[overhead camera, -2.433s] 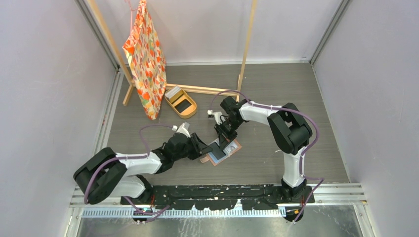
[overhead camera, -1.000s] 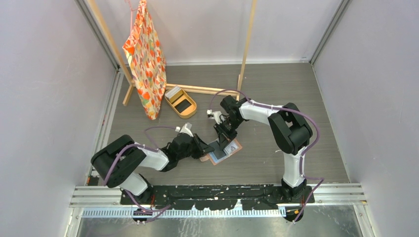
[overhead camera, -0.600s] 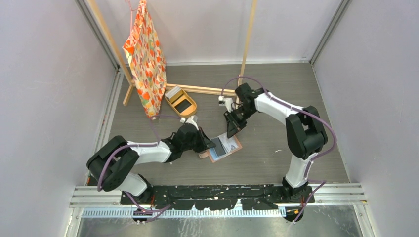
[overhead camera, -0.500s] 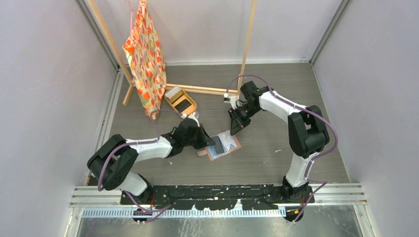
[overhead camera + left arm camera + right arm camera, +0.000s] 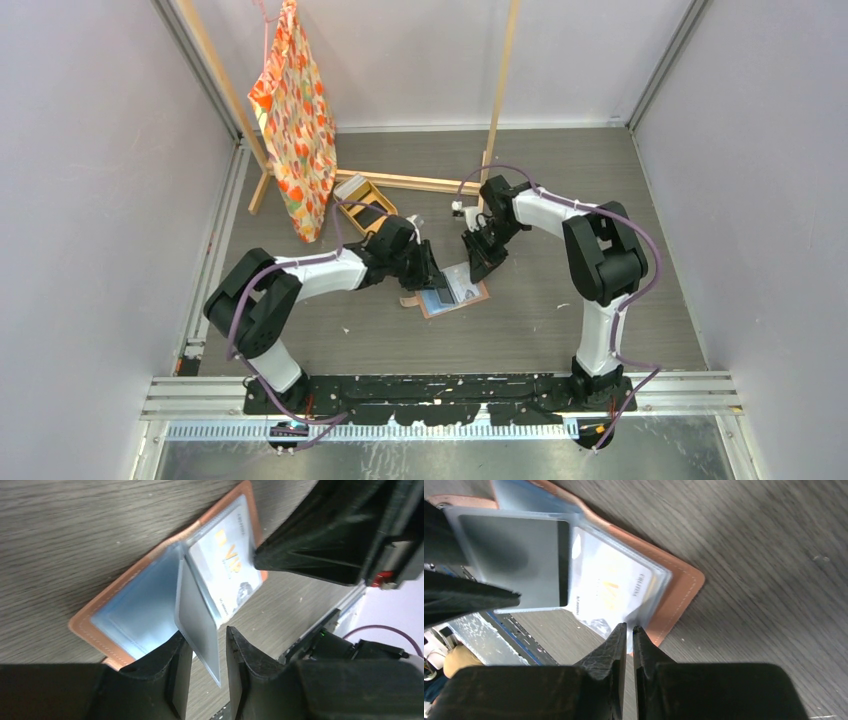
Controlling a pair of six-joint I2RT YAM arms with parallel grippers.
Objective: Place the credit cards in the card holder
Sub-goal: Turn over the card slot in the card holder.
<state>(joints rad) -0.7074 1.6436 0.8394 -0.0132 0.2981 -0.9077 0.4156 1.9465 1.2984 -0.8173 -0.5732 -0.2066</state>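
The card holder lies open on the table, salmon-brown with glossy pockets. A white credit card sits in its right pocket and also shows in the right wrist view. A grey card stands on edge at the holder's fold, between the fingers of my left gripper. The jaws stand a narrow gap apart and the card leans on the left finger. My right gripper is shut and empty, its tips just over the holder's right edge.
An oblong tan tray with more cards stands behind my left arm. An orange patterned bag hangs on a wooden frame at the far left. A wooden post rises just behind my right gripper.
My left gripper swung from the holder's near left to its far left, and the grey card went from flat to standing. My right gripper drew back, then returned to the holder's right edge.
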